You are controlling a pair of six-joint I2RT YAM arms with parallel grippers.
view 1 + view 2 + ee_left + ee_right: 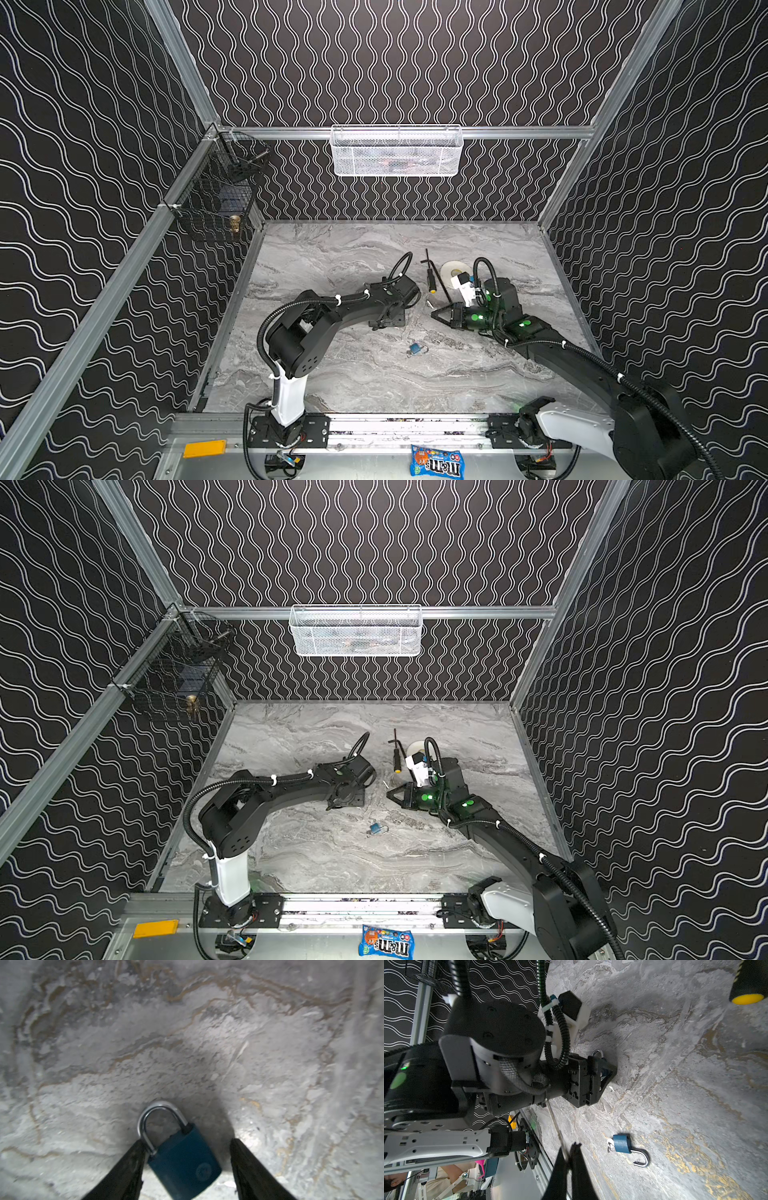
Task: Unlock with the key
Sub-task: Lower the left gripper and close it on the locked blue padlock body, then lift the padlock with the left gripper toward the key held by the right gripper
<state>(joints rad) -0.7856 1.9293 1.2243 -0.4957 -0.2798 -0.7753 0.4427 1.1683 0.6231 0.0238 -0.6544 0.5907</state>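
Task apparently part done: one blue padlock, lower centre of the right wrist view, lies with shackle swung open and a key at its base, a second padlock, low in the left wrist view with shackle closed, lies between the parted jaws of the left gripper, and the right gripper is closed on a thin metal rod.

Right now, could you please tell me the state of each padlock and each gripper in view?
Left gripper: open, jaws either side of the first padlock.
Right gripper: shut; a thin metal rod held.
First padlock: shackle closed, lying flat.
Second padlock: shackle swung open, key at its base, lying free.
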